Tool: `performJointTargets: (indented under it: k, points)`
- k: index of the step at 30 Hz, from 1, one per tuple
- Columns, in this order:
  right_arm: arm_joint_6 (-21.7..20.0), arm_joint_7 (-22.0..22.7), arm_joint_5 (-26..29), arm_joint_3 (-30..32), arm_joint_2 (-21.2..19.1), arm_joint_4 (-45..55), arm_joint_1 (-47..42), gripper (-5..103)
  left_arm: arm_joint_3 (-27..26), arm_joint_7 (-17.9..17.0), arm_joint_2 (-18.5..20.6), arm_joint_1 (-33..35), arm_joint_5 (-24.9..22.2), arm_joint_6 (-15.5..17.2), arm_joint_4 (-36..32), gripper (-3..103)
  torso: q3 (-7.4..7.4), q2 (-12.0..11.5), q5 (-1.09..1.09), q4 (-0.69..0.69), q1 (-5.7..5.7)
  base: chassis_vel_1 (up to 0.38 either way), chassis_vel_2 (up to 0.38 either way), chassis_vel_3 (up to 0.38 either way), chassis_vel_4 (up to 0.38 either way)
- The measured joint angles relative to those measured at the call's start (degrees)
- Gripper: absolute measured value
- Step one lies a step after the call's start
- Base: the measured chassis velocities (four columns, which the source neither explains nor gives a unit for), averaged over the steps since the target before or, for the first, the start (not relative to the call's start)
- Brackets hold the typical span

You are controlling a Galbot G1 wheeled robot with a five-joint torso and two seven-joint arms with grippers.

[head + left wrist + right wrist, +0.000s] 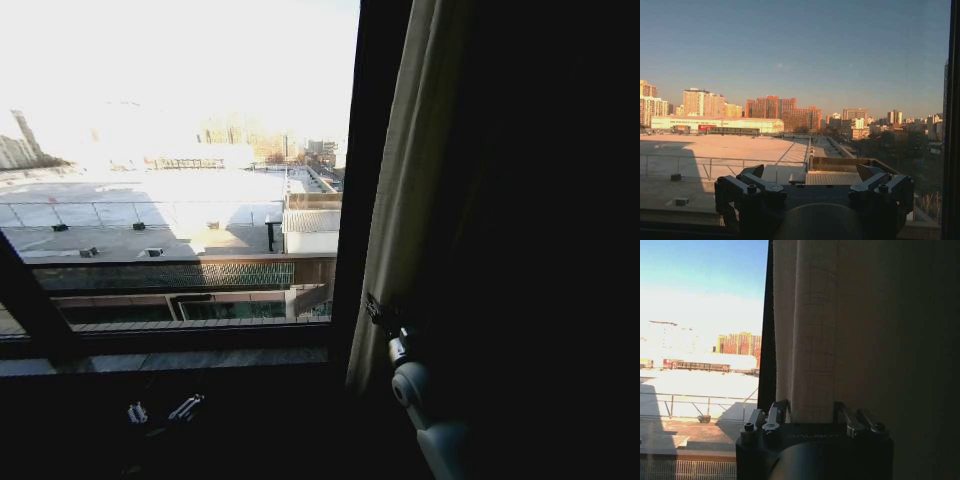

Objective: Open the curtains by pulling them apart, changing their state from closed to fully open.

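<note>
Head view, nearest: the right arm rises from the lower edge, its white wrist joint leading up to the right gripper (380,312), which sits against the inner edge of the curtain (405,190). Low at the left, in shadow beneath the window sill (160,360), the left gripper (160,410) shows as two pale metal glints.

Right wrist view: the right gripper (812,412) has its two fingers (771,416) set to either side of a bunched fold of the curtain (812,330); the fold fills the gap between them, though whether the pads actually press the fabric cannot be told. The cloth is cream, pleated, with a faint grid weave, and hangs gathered at the right side of the window, beside a dark upright frame bar (767,325).

Left wrist view: the left gripper (812,175) has its fingers (754,171) spread wide with nothing between them, pointed at the bare glass.

Beyond the glass: a railed flat rooftop (725,147) in sunlight, then a low long hall, and farthest a skyline of orange-brown tower blocks (775,107) under clear sky.
</note>
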Motion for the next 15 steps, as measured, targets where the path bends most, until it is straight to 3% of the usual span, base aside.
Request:
performJointTargets:
  k: [2, 9, 15]
  points:
    - [0.00, 0.00, 0.09, -0.01, -0.05, -0.08, 0.18, 48, 0.00, 0.00, 0.00, -0.03, -0.01, 0.00, 0.00, 100, 0.00, 0.00, 0.00, 0.00, 0.00, 0.000, 0.000, 0.000, 0.000]
    - [0.33, 0.02, 0.47, -0.15, -0.23, -1.08, 1.61, 15, 0.06, 0.00, -0.16, -0.21, 0.06, 0.15, -0.04, 100, 0.00, 0.00, 0.00, 0.00, 0.00, 0.000, 0.000, 0.000, 0.000]
    - [0.44, 0.16, 1.20, -0.18, -0.45, -1.49, 2.46, 1, 0.02, 0.00, -0.42, -0.08, 0.09, 0.15, -0.06, 100, 0.00, 0.00, 0.00, 0.00, 0.00, 0.000, 0.000, 0.000, 0.000]
